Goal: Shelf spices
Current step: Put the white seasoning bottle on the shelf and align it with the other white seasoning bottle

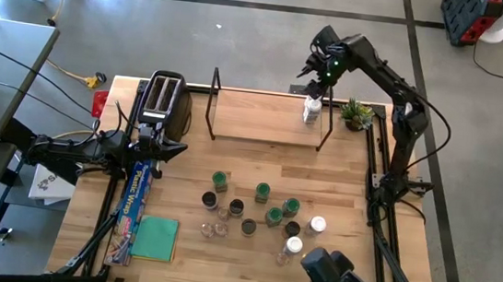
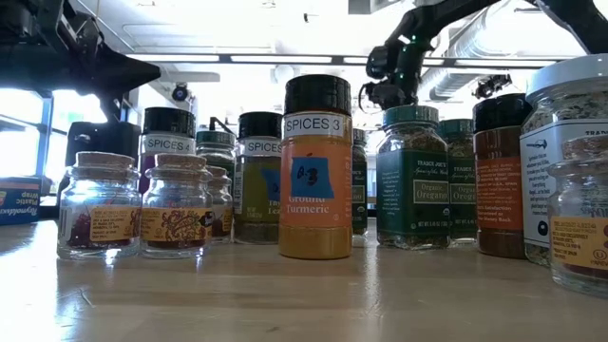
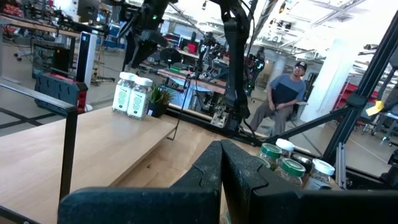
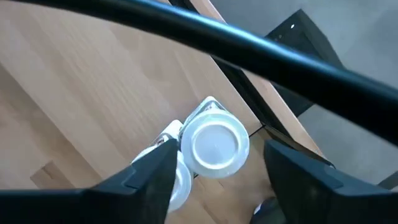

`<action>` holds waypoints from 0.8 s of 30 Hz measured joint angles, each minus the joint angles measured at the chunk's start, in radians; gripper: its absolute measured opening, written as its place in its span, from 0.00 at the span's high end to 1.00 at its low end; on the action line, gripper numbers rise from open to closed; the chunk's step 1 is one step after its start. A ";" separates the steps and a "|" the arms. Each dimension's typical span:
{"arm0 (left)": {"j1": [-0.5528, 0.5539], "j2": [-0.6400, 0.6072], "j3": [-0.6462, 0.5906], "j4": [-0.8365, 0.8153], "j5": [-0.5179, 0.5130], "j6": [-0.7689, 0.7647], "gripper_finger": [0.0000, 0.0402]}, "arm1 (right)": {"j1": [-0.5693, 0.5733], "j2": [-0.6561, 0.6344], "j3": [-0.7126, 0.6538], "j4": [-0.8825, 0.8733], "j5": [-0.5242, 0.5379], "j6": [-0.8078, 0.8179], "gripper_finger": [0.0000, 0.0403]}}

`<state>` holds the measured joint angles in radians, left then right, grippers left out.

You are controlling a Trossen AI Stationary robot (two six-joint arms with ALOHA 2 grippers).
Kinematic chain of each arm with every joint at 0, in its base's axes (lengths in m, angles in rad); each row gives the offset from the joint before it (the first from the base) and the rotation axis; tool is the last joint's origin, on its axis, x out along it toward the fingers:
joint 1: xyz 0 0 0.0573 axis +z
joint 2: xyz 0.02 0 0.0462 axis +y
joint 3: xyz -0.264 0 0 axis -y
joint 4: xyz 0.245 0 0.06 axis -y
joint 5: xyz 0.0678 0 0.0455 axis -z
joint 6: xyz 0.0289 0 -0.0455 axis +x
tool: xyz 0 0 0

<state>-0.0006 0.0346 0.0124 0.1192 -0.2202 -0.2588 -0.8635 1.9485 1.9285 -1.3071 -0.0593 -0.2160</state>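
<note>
Spices (image 1: 259, 211) mostly stand loose on the table (image 1: 184, 260), in a cluster in front of the shelf (image 1: 263, 119); only two white-lidded jars (image 1: 312, 108) are on the shelf board so far, at its right end, touching each other.

Start on your left. The left hand (image 1: 177, 149) is held well above the table beside the toaster (image 1: 161, 97), its fingers pressed together around nothing. If you swing it toward the cluster from there, the arm could clip the toaster or the plastic wrap box (image 1: 134, 206) lying just in front of it.

In the middle, the jars crowd each other. In the low view the turmeric jar (image 2: 316, 171) stands among taller and shorter neighbours with little gap between them. Reach in with a wide hand and you may well knock a neighbour over, and the small glass jars (image 2: 133, 204) look light enough to roll.

On your right, the right hand (image 4: 214, 158) hangs above the two shelved jars, fingers spread wide on either side of the nearer lid (image 4: 214, 146), holding nothing. The wire upright (image 1: 330, 121) sits right next to that pair, and its top bar crosses the wrist view close by. Pull away at a slant and a finger could drag a jar off the board's end or catch the wire. The plant (image 1: 358, 112) stands just beyond the upright, so a wide sweep outward may tip it.
</note>
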 joint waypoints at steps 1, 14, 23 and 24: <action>0.000 0.000 0.000 0.000 0.000 0.000 1.00 | 0.000 0.006 0.000 0.001 0.000 0.000 0.39; 0.000 0.000 0.000 0.000 0.000 0.000 1.00 | 0.003 0.045 0.000 0.009 0.025 0.065 0.38; 0.000 0.000 0.000 -0.001 0.000 0.000 1.00 | 0.007 0.043 0.000 0.025 0.068 0.165 0.38; 0.000 0.000 0.000 -0.001 0.000 0.000 1.00 | 0.007 0.043 0.000 0.025 0.069 0.174 0.38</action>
<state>-0.0006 0.0347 0.0124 0.1179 -0.2201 -0.2588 -0.8567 1.9919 1.9282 -1.2823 0.0102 -0.0417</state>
